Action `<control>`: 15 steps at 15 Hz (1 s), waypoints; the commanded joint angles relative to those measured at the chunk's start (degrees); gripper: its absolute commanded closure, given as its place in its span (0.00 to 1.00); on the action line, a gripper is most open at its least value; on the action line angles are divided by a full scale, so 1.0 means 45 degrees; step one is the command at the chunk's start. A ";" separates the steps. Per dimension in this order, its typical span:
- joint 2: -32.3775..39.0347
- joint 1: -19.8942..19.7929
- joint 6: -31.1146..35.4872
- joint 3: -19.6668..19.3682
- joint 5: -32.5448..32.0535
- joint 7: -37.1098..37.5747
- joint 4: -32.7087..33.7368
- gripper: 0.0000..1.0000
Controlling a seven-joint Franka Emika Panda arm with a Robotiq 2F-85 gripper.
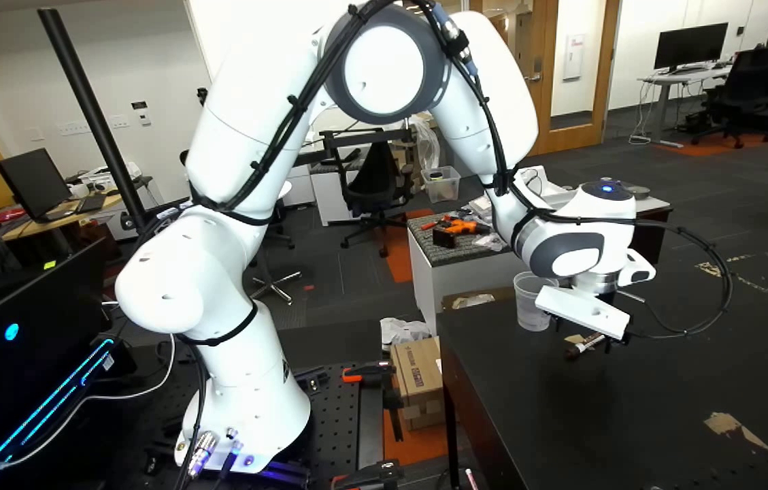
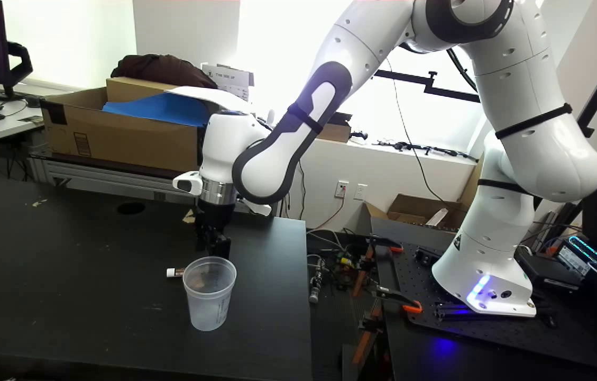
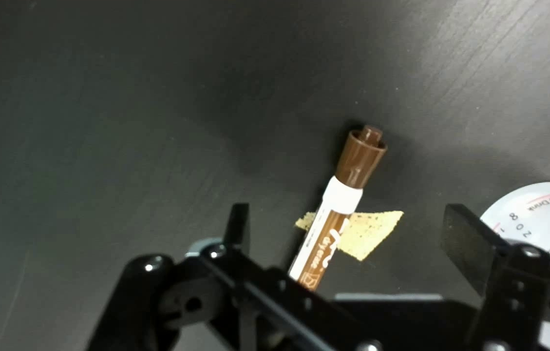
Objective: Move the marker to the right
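Observation:
The marker is a brown dry-erase pen with a white band. It lies on the black table across a tan tape patch (image 3: pixel 372 229) in the wrist view (image 3: pixel 336 208). Its lower end is hidden behind the gripper's linkage. The marker also shows in both exterior views (image 1: pixel 588 344) (image 2: pixel 175 272); in one of these the plastic cup partly covers it. My gripper (image 3: pixel 350 222) is open and empty above the table, with its fingers apart on either side of the marker, touching neither side visibly. The gripper also shows in both exterior views (image 1: pixel 582 333) (image 2: pixel 212 246).
A translucent plastic cup (image 2: pixel 209 309) stands upright close to the marker and beside one finger in the wrist view (image 3: pixel 547 214); it also shows in an exterior view (image 1: pixel 532 303). The table (image 1: pixel 526 422) has a near edge toward the robot base. Another tape patch (image 1: pixel 734 429) lies farther along.

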 commanded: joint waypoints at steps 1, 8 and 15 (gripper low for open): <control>0.0197 0.0064 -0.0508 -0.0100 -0.0470 0.0612 0.0417 0.00; 0.0347 0.0086 -0.0572 -0.0140 -0.0532 0.0655 0.0580 0.39; 0.0398 0.0082 -0.0753 -0.0160 -0.0515 0.0658 0.0744 0.93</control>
